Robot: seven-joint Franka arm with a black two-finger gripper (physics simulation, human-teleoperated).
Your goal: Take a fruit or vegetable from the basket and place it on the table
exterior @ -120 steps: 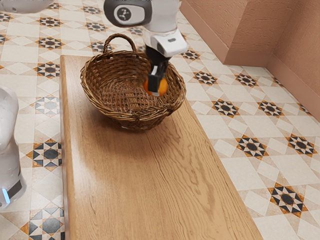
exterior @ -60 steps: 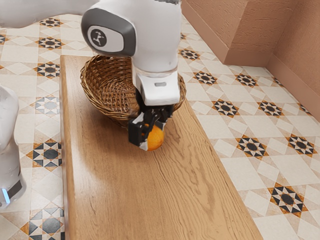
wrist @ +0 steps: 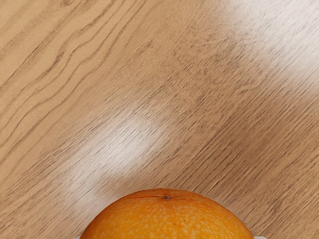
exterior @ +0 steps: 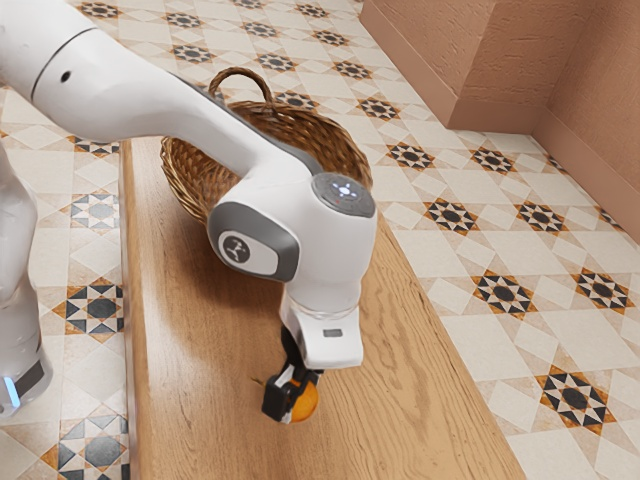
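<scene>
My gripper [exterior: 294, 396] is over the near part of the wooden table [exterior: 210, 400], shut on an orange [exterior: 304, 402] in the exterior view. In the wrist view the orange [wrist: 167, 216] has its stem spot showing, with pale fingertip edges at both its sides and wood grain beyond it. Whether the orange touches the tabletop I cannot tell. The wicker basket [exterior: 335, 145] stands upright at the table's far end, behind the arm, which hides part of its rim and inside.
The arm's forearm crosses over the basket's near side. A second white robot part [exterior: 20, 300] stands beyond the table's edge at the exterior view's left. A pinkish wall [exterior: 500, 60] rises past the tiled floor at the upper right.
The orange, held in my gripper, has come out of the basket, past its near rim, and over to the near part of the table. The basket has stayed in place.
</scene>
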